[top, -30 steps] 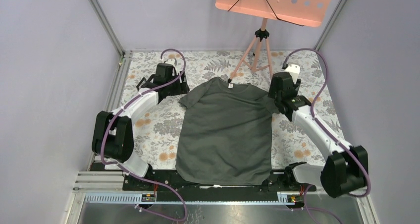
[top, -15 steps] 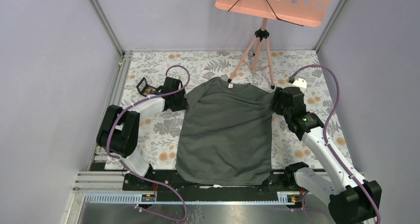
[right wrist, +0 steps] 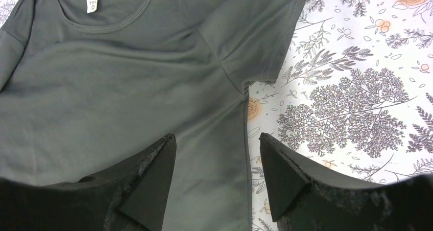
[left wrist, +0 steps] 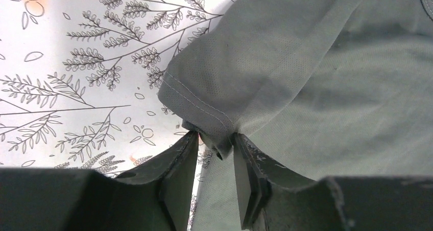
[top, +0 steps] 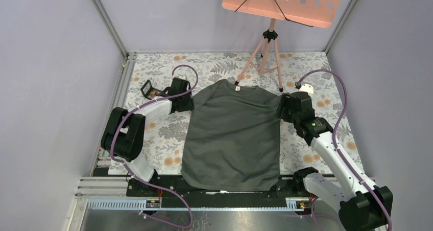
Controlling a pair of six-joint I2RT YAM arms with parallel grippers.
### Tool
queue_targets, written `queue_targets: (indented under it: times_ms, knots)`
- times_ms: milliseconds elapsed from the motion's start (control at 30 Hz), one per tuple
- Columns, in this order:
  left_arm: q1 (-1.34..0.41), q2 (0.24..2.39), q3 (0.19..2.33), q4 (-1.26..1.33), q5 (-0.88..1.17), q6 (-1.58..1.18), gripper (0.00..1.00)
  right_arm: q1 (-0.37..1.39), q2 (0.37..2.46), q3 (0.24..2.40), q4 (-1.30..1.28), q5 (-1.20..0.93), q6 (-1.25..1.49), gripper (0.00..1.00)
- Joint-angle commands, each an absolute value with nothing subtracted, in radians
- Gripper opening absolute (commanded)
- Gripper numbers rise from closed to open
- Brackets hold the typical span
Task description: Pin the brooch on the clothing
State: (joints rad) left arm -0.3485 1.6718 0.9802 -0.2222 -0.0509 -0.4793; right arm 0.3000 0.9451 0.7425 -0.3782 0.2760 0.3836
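- The T-shirt (top: 232, 139) lies spread flat, front up, in the middle of your floral worktop (top: 214, 62). Its neck and small white label point away from the arm bases.
- Your left gripper (left wrist: 215, 139) is at the sleeve on its own side. The jaws are drawn narrow, and a puckered fold at the sleeve's underarm corner lies between the closing tips, not yet gripped.
- Your right gripper (right wrist: 217, 139) hangs above the opposite sleeve and side seam. Its jaws are wide apart and hold nothing.
- A small black case (top: 148, 89) stands open on the worktop just beyond your left gripper, clear of the shirt.
- The brooch is too small for you to pick out with any certainty. An orange speck shows beside the case, but it could be part of the print.
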Motion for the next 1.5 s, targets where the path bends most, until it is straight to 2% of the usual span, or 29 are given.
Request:
queue_targets:
  times_ms: [0, 67, 167, 233, 467, 867, 933, 1100, 1200, 1267, 1467]
  knots:
    - [-0.346, 1.649, 1.016, -0.192, -0.123, -0.458, 0.37, 0.297, 0.947, 0.742, -0.392, 0.242, 0.392, 0.68]
    - [-0.346, 1.642, 1.017, -0.186, -0.132, -0.454, 0.32, 0.297, 0.954, 0.743, -0.393, 0.230, 0.392, 0.68]
    - [-0.346, 1.645, 1.026, -0.185, -0.139, -0.447, 0.08, 0.296, 0.959, 0.745, -0.397, 0.221, 0.392, 0.68]
    - [-0.345, 1.637, 1.033, -0.187, -0.150, -0.442, 0.00, 0.297, 0.958, 0.744, -0.402, 0.220, 0.389, 0.68]
    - [-0.343, 1.590, 1.102, -0.210, -0.205, -0.407, 0.00, 0.298, 0.956, 0.726, -0.408, 0.225, 0.373, 0.68]
    - [-0.230, 1.711, 1.242, -0.254, -0.176, -0.423, 0.00, 0.298, 0.948, 0.677, -0.415, 0.183, 0.393, 0.69]
    - [-0.205, 1.733, 1.251, -0.249, -0.155, -0.443, 0.04, 0.298, 0.949, 0.675, -0.418, 0.194, 0.392, 0.69]
    - [-0.129, 1.760, 1.250, -0.245, -0.135, -0.501, 0.24, 0.298, 0.952, 0.670, -0.433, 0.208, 0.397, 0.69]
    - [-0.093, 1.708, 1.187, -0.187, -0.127, -0.518, 0.43, 0.297, 0.947, 0.666, -0.444, 0.210, 0.402, 0.69]
    - [-0.091, 1.655, 1.143, -0.158, -0.130, -0.508, 0.52, 0.298, 0.946, 0.663, -0.459, 0.219, 0.406, 0.69]
    - [-0.091, 1.579, 1.094, -0.153, -0.066, -0.487, 0.66, 0.296, 0.994, 0.654, -0.481, 0.232, 0.435, 0.74]
